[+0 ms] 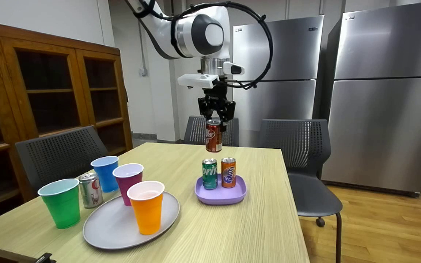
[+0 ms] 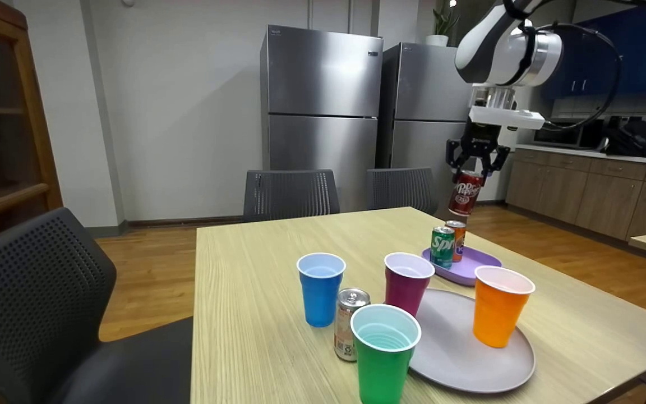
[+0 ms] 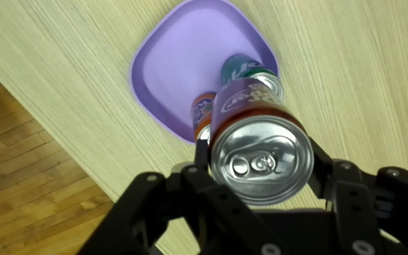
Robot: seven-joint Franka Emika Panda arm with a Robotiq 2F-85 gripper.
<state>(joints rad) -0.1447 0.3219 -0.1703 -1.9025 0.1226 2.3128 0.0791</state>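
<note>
My gripper point(image 1: 216, 122) is shut on a dark red Dr Pepper can point(image 1: 214, 138), gripped near its top. The can hangs in the air above the table, slightly tilted in an exterior view point(image 2: 465, 197). In the wrist view its silver lid point(image 3: 262, 161) sits between the fingers point(image 3: 260, 159). Below is a purple tray point(image 1: 220, 198) holding a green Sprite can point(image 1: 209, 175) and an orange Fanta can point(image 1: 228, 174), both upright side by side. In the wrist view the held can partly covers the Sprite can point(image 3: 237, 69) and the Fanta can point(image 3: 202, 109).
A grey plate point(image 1: 112, 223) bears an orange cup point(image 1: 146, 208) and a purple cup point(image 1: 128, 182). Beside it stand a green cup point(image 1: 61, 204), a blue cup point(image 1: 106, 175) and a silver can point(image 1: 91, 190). Dark chairs point(image 2: 292, 193) surround the table point(image 1: 265, 219).
</note>
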